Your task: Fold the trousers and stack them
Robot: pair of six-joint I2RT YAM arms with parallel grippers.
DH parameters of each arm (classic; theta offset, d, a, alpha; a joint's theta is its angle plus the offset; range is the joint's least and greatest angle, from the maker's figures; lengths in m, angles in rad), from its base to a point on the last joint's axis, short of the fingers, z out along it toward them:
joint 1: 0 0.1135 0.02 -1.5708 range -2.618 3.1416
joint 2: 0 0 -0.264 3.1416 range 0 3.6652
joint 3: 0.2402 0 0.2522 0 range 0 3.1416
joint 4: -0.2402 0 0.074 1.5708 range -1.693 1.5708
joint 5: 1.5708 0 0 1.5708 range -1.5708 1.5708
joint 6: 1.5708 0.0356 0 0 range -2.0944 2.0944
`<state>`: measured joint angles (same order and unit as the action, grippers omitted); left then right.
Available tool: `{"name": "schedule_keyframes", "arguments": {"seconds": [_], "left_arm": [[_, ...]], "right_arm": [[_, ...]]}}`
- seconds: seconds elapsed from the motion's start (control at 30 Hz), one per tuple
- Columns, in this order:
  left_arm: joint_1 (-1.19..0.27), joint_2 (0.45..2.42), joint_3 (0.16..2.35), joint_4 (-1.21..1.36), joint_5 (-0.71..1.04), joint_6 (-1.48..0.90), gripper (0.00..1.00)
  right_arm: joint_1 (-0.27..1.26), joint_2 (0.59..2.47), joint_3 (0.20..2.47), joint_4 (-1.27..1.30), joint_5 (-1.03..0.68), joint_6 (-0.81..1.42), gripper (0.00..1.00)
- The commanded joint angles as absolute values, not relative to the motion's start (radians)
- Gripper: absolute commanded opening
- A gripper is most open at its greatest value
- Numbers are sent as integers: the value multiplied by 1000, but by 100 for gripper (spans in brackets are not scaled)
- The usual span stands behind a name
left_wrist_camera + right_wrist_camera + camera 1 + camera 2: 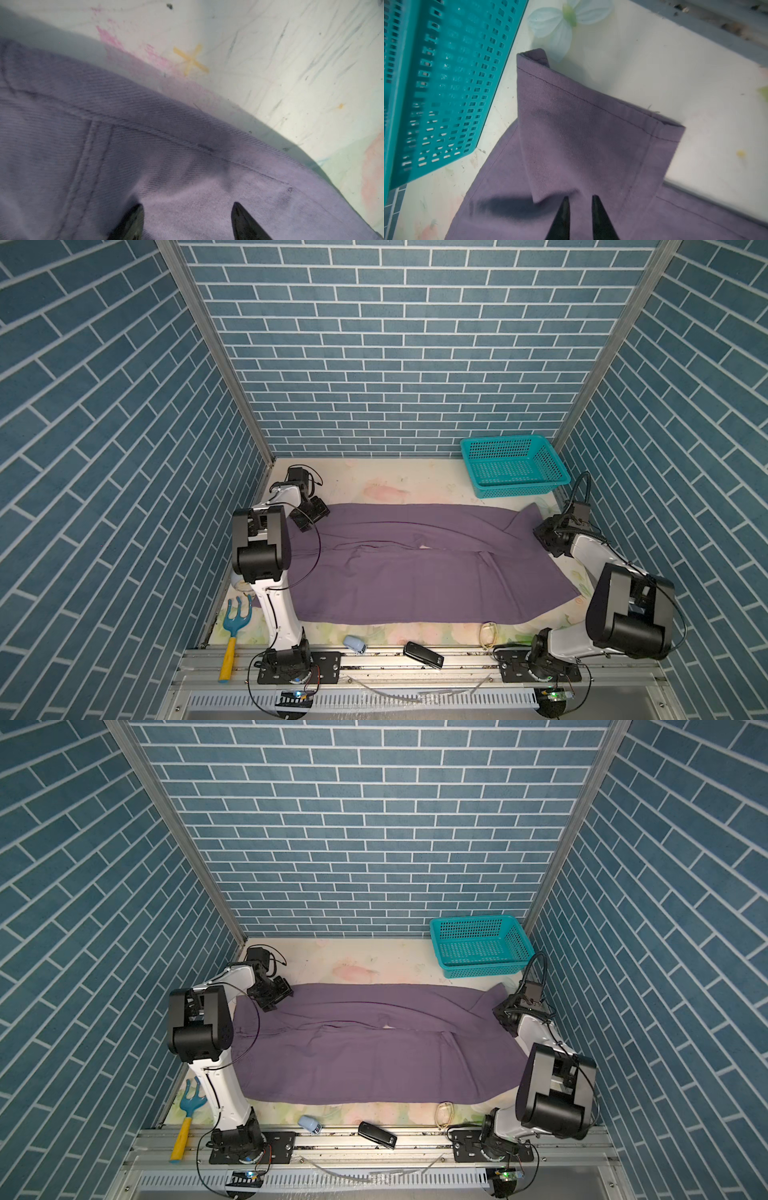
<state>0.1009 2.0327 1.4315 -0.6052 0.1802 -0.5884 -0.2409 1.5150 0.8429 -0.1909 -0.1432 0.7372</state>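
Trousers (415, 572) lie spread; only wrist views show left claw (187, 204) wide, right claw (580, 197) barely parted.

I think I am running a robot test booth in a lab, not a home. The three walls of blue brick-print paper (395, 344) are flat sheets held up by silver metal corner posts (223, 364). Two white and black robot arms, the left one (266, 564) and the right one (623, 610), are bolted with flat black plates (328, 668) to a long grey metal rail (374, 659) at the front. Below the rail runs a white plastic strip with many slots (374, 700). A small board with a green light (555, 696) sits beside it. The pale table cover with printed flowers (374, 485) has pen marks and a yellow cross (191, 60) drawn on it.
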Motion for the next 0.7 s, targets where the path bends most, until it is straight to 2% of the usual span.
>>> {"name": "schedule_keyframes", "arguments": {"seconds": [0.0, 0.1, 0.2, 0.33, 0.5, 0.6, 0.67], "left_arm": [[120, 2103, 1377, -625, 168, -594, 68], [120, 2103, 1378, -626, 176, -594, 68], [119, 2095, 1374, -626, 175, -594, 68], [120, 2087, 1376, -626, 173, -592, 68], [120, 2087, 1370, -616, 192, -598, 68], [118, 2082, 1366, -610, 198, -601, 68], [115, 2079, 1364, -606, 201, -604, 68]], "right_arm": [[-245, 1589, 920, -187, -180, 707, 8], [-249, 1669, 971, -197, -191, 708, 8], [-252, 1728, 1007, -216, -182, 725, 22], [-301, 1787, 1008, -209, -207, 781, 24], [-397, 1761, 917, -172, -260, 857, 15], [-454, 1694, 858, -204, -226, 858, 0], [-492, 1650, 813, -203, -215, 855, 0]]}}
